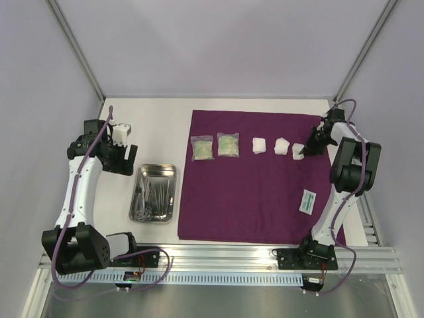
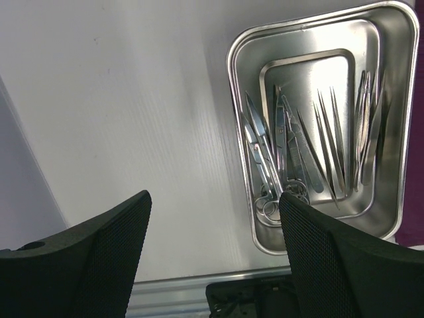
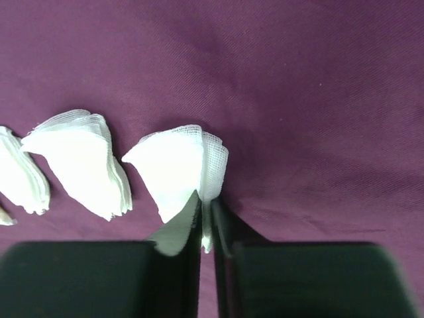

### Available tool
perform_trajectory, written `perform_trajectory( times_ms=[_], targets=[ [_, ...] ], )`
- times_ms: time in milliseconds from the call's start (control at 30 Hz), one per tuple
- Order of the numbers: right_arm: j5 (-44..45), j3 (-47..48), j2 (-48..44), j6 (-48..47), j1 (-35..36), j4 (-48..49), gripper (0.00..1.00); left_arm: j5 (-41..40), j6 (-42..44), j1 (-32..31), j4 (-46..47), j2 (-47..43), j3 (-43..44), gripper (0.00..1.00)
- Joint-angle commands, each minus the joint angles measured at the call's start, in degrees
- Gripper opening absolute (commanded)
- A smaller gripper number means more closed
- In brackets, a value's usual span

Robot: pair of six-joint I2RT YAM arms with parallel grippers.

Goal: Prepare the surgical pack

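Sheet (image 1: 252, 199), deep purple, spread flat over the middle and right of the table (image 1: 152, 116), seen whole only from the top camera. Along its far edge, a row:
- clear packet (image 1: 202, 148)
- second clear packet (image 1: 228, 144)
- first gauze pad (image 1: 259, 144)
- middle gauze pad (image 1: 283, 146)
- third gauze pad (image 1: 298, 151)

Small flat packet (image 1: 307, 201) alone near the sheet's right edge. Steel tray (image 1: 157, 167) on bare table just beside the sheet's left edge; contents only a grey tangle from this height. Left gripper (image 1: 122, 161) above bare table, past the tray's far left corner. Right gripper (image 1: 305, 152) down at the third gauze pad; grip unreadable from here.

Left wrist: fingers (image 2: 99, 258) spread wide, nothing between them, bare table below. Tray contents resolved only here: scissors (image 2: 265, 165) on the left, tweezers (image 2: 331, 139) on the right. One tray edge partly hidden behind a finger. Sheet reduced to a sliver at the frame's right edge.

Right wrist: fingers (image 3: 179, 232) drawn almost together, pinching the near edge of the third gauze pad (image 3: 175, 172), a thin white strip caught between them. Middle gauze pad (image 3: 79, 159) just beside it, not touching. First gauze pad (image 3: 20, 179) cut off by the frame's left edge. Purple cloth filling the rest.
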Motion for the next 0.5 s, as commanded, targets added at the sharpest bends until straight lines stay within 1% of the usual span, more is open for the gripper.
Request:
perform_trajectory(
  times_ms=[0,67,467],
  targets=[
    [-3.07,-0.06,-3.18,0.58,-0.29,1.69,0.04,2.72,-0.74,0.21,-1.31,0.45,3.45,0.86],
    [-3.95,0.38,-3.7,1.02,-0.29,1.51,0.0,3.08,-0.65,0.21,-1.74,0.8,4.42,0.86],
    [-6.41,-1.64,-11.88,4.18,0.5,2.92,0.0,5.8,-1.71,0.12,-4.21,3.34,9.87,0.85]
  ],
)
